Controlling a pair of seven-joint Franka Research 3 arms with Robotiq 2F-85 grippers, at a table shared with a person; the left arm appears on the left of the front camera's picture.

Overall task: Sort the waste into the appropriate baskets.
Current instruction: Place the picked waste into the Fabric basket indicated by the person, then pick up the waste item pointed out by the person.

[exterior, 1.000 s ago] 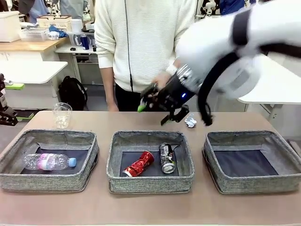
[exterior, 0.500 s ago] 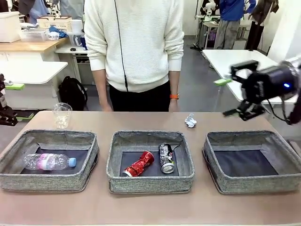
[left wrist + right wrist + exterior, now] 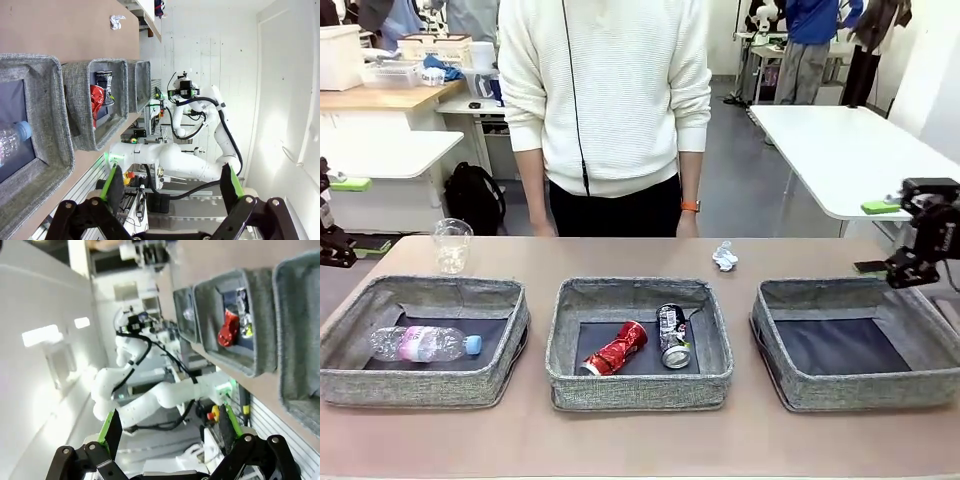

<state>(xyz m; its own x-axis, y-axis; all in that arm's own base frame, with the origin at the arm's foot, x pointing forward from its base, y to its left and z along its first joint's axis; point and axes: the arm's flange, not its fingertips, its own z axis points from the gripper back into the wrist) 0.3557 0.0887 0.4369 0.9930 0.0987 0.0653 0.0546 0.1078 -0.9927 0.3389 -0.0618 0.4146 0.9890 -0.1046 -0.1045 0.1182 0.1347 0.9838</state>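
Three grey woven baskets stand in a row. The left basket (image 3: 505,335) holds the clear bottle (image 3: 425,343). The middle basket (image 3: 640,392) holds the crushed red can (image 3: 617,348) and the dark can (image 3: 674,335). Nothing lies in the right basket (image 3: 855,392). The clear cup (image 3: 452,245) stands behind the left basket. The paper wad (image 3: 725,257) lies on the table beyond the middle basket. My right gripper (image 3: 876,237) hangs open at the right edge, above the right basket's far corner. My left gripper (image 3: 358,215) is open at the far left edge, off the table.
A person in a white sweater (image 3: 605,90) stands at the far side with both hands down by the table edge. The left wrist view shows the baskets side-on, with the red can (image 3: 96,97) and the paper wad (image 3: 117,21).
My right arm has swung from above the middle basket out to the right edge of the table. The person's raised hand has dropped to their side.
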